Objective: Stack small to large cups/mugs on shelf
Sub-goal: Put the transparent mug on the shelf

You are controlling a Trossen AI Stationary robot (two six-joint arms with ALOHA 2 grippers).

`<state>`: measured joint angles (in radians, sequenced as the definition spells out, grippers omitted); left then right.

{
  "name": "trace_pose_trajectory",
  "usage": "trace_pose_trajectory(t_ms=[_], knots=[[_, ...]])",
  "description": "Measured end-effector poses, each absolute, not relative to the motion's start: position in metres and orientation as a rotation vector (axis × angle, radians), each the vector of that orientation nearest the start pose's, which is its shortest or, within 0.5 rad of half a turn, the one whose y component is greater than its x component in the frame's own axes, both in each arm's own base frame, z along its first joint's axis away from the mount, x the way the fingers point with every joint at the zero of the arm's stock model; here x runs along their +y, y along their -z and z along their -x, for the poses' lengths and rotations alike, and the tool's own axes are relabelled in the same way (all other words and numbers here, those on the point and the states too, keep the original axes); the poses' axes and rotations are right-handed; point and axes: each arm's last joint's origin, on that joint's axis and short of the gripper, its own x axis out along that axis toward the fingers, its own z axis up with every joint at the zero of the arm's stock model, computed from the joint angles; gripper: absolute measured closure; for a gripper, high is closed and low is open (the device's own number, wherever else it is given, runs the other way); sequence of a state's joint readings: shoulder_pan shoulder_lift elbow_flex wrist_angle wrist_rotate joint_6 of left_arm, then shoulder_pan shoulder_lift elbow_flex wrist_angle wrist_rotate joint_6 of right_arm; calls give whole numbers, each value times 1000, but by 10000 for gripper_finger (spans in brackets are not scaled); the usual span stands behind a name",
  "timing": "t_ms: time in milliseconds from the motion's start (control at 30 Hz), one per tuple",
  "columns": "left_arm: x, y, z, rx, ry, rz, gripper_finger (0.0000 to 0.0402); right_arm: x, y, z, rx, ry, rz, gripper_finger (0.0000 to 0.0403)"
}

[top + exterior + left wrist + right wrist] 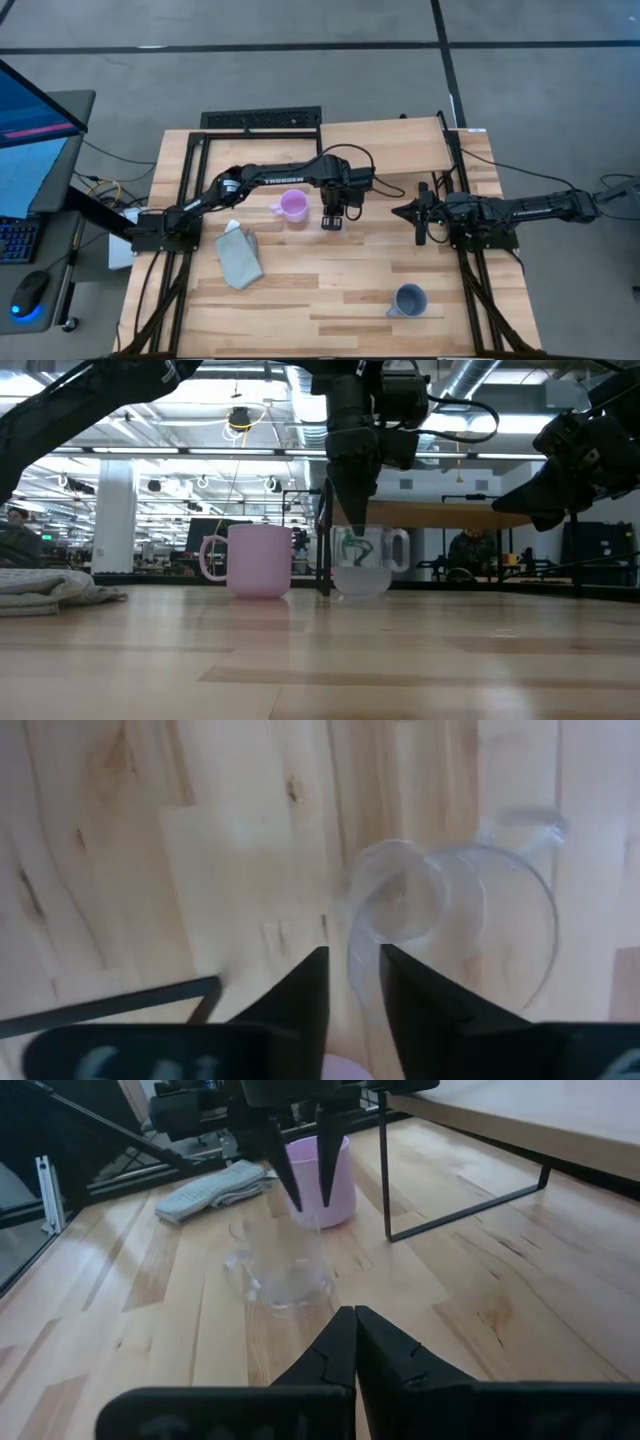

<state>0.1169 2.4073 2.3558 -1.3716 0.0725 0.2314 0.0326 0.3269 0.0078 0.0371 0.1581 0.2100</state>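
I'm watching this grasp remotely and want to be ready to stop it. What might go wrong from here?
The left gripper straddles only the glass cup's thin rim, so the cup may slip or tilt when lifted. The pink mug stands close beside it and could be bumped. The shelf leg is also near the lift path.

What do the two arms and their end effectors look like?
Both arms are dark, almost black. The left arm bears white lettering on its long link, and black cables loop near its wrist. Its end effector has two flat black fingers tapering to tips. The right arm looks the same; its end effector has similar pointed black fingers.
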Motion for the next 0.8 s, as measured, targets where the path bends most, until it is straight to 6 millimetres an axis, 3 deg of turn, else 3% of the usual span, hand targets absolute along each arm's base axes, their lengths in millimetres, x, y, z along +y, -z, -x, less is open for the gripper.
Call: trace_pose_trajectory(t_ms=[167, 467, 800], knots=[[54, -233, -475, 1411, 126, -57, 284, -1, -142, -114, 267, 154, -181, 374], [52, -246, -472, 1369, 112, -65, 280, -1, -142, -114, 267, 154, -181, 374], [51, -322, -454, 1085, 96, -50, 280, -1, -142, -114, 267, 154, -181, 374]])
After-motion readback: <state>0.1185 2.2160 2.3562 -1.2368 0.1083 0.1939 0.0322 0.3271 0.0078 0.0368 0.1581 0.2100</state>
